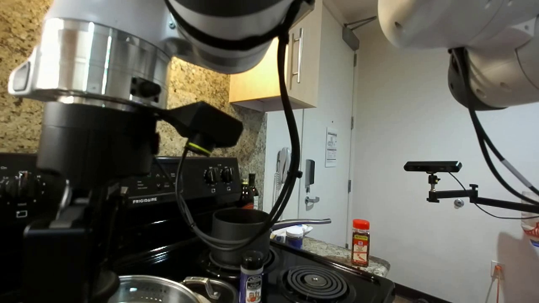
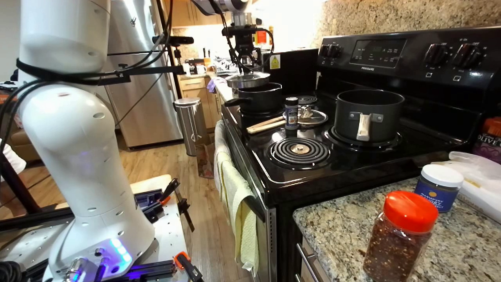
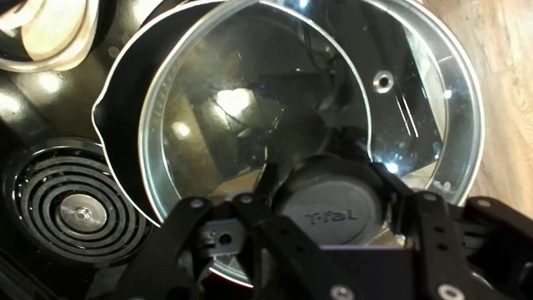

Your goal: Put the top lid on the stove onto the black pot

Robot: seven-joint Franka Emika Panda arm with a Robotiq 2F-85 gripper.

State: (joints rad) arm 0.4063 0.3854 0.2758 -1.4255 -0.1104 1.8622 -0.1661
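My gripper (image 3: 327, 179) is shut on the black knob of a clear glass lid (image 3: 308, 125) with a steel rim. In an exterior view the gripper (image 2: 246, 65) holds the lid (image 2: 247, 80) level, slightly above a black saucepan (image 2: 261, 100), offset to one side. In the wrist view the saucepan's spouted rim (image 3: 118, 112) sticks out left of the lid. A second black pot, tall and matte with a metal handle, stands uncovered on the stove (image 2: 274, 180) in both exterior views (image 2: 370, 117) (image 1: 240, 231). Part of the lid (image 1: 153, 288) also shows below the gripper (image 1: 71, 261).
A second glass lid (image 2: 315, 117) and a small dark-capped bottle (image 2: 291, 113) sit mid-stove. A bare coil burner (image 2: 300, 152) is at the front. A red-capped jar (image 2: 401, 235) and a white-capped jar (image 2: 438, 188) stand on the granite counter (image 2: 332, 223).
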